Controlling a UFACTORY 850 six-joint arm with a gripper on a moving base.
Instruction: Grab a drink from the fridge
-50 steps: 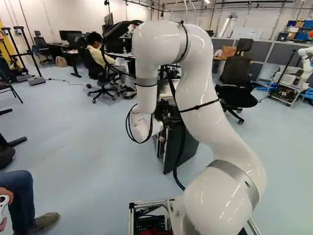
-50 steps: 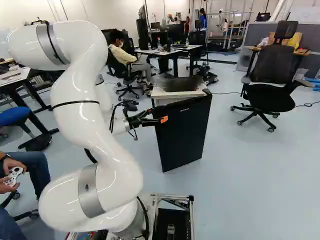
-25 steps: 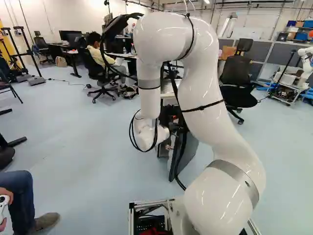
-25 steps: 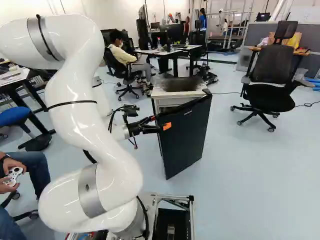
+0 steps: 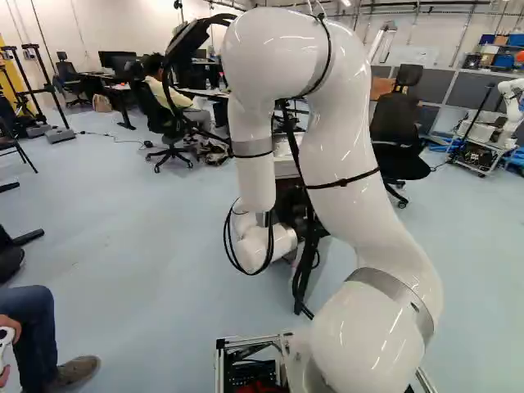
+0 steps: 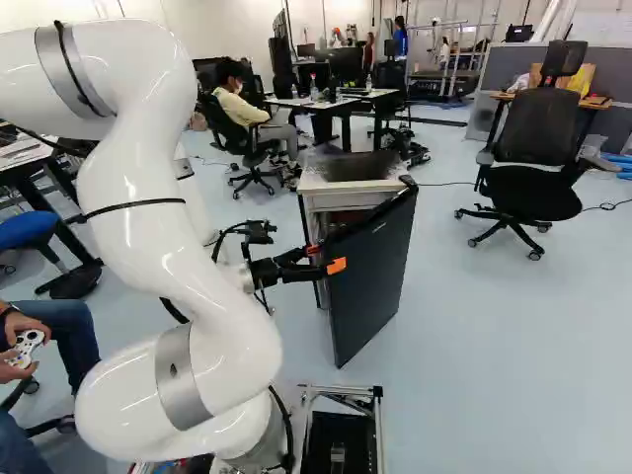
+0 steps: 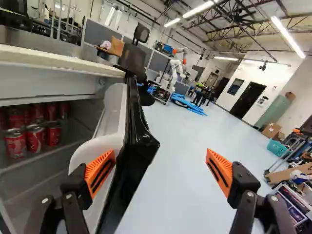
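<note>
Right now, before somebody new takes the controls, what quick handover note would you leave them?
Gripper: open, holding nothing, one finger at the inner side of the fridge door, the other out beyond its outer face.
Drinks: red cans on a shelf inside the fridge.
Done: door open.
Left: probably clear the door, reach in, grip a can, bring it out.

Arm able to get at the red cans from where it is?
Probably not directly: the open gripper appears to straddle the fridge door. That door's open, though, so the cans look reachable after backing off.
</note>
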